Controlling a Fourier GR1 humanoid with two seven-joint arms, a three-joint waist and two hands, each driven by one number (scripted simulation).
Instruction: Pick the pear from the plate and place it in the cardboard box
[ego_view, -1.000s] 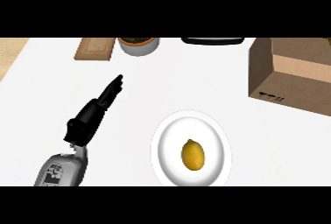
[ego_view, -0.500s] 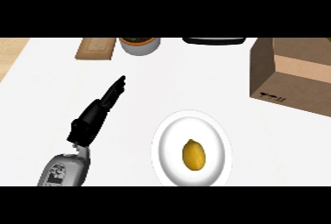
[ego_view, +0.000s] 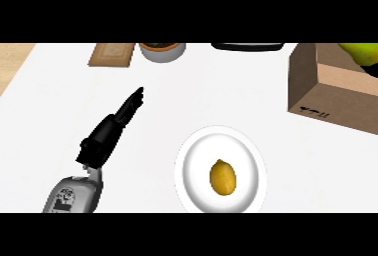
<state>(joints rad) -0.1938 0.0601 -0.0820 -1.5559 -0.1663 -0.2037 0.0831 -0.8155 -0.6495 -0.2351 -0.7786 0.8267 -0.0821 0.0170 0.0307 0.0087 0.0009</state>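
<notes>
My left hand (ego_view: 111, 132) lies over the white counter (ego_view: 221, 90), fingers straight and close together, pointing up and a little to the right, holding nothing. Its grey forearm (ego_view: 74, 195) comes in from the lower left. My right hand is partly in the head view, at the right edge, holding the pear over the box.

The lemon (ego_view: 223, 177) (yellow, standing lengthwise) sits in the middle of the white plate (ego_view: 193, 165), to the right of my left hand and apart from it. The cardboard box (ego_view: 336, 97) stands open at the upper right, well apart from the plate, with the yellow-green pear showing at its top corner.

Along the far edge sit a wooden board (ego_view: 113, 54), a round pot (ego_view: 162, 50) and a dark, flat object (ego_view: 248, 46).
</notes>
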